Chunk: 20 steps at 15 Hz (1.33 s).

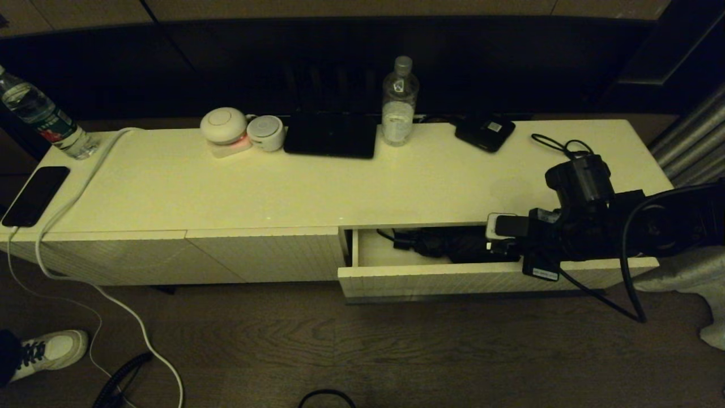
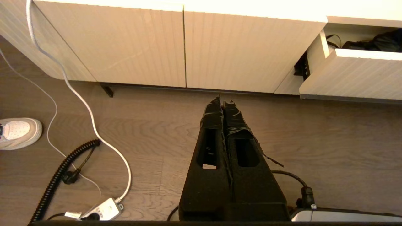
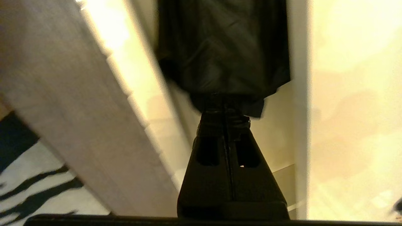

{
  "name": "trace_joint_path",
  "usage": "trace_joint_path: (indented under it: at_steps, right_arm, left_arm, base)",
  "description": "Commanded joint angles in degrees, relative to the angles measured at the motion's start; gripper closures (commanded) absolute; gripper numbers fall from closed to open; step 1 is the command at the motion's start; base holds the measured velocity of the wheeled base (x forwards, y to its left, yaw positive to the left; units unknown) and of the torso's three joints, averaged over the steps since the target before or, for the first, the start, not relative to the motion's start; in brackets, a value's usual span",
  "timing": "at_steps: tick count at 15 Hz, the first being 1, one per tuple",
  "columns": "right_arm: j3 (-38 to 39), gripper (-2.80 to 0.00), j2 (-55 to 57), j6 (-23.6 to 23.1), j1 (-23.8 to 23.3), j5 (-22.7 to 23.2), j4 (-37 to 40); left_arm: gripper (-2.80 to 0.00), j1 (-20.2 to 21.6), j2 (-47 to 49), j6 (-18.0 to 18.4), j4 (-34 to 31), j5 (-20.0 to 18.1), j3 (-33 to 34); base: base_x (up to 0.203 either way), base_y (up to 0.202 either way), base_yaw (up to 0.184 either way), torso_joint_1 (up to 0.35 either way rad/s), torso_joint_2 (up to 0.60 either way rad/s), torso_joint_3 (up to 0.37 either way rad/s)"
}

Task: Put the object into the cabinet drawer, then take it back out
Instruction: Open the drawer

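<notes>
**op_remote:** Biggest thing I've got on screen is the long cream cabinet (image 1: pixel 283 187). Its right-hand drawer (image 1: pixel 487 277) is pulled out, the ribbed panels to the left of it are flush. The black umbrella (image 1: pixel 453 243) lies inside the drawer, handle end with the thin loop pointing toward the robot's left, fabric bunched toward the right.

**benchwatcher:** Where's your working arm?

**op_remote:** The right gripper (image 3: pixel 224 105) is reaching down over the drawer's right half. On its wrist cam the two fingers are pressed together right at the edge of the umbrella fabric, looks like they've pinched a fold of it, though I can't see how much cloth is actually between them. The left gripper (image 2: pixel 223 102) is parked low over the wood floor in front of the closed panels, fingers together, holding nothing.

**benchwatcher:** Other stuff on top?

**op_remote:** Going down in size: a dark tablet-ish slab (image 1: pixel 331 136) at the back, a clear bottle (image 1: pixel 400 105) beside it, another bottle (image 1: pixel 39 116) at the far left, a phone (image 1: pixel 34 195) on a white cable, two round white gadgets (image 1: pixel 241 131), and a small flat black box (image 1: pixel 485 132).
</notes>
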<state>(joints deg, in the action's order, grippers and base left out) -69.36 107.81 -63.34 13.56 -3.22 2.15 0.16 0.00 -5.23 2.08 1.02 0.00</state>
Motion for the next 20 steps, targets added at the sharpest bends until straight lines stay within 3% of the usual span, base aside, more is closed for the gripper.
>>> trace_joint_path:
  at_steps: [1, 15, 20]
  right_arm:
    - [-0.1, 0.00, 1.2, -0.5, 0.1, -0.1, -0.2]
    - [13.3, 0.00, -3.1, -1.0, 1.6, 0.1, 0.9]
    - [14.2, 0.00, -4.0, -1.0, 1.8, 0.1, 6.6]
  left_arm:
    - [0.00, 0.0, -0.1, 0.0, 0.0, 0.0, 0.0]
    - [0.00, 0.0, -0.1, 0.0, 0.0, 0.0, 0.0]
    - [0.00, 0.0, -0.1, 0.0, 0.0, 0.0, 0.0]
  base:
    - [0.000, 0.000, 0.000, 0.000, 0.00, 0.000]
    - [0.000, 0.000, 0.000, 0.000, 0.00, 0.000]
    - [0.000, 0.000, 0.000, 0.000, 0.00, 0.000]
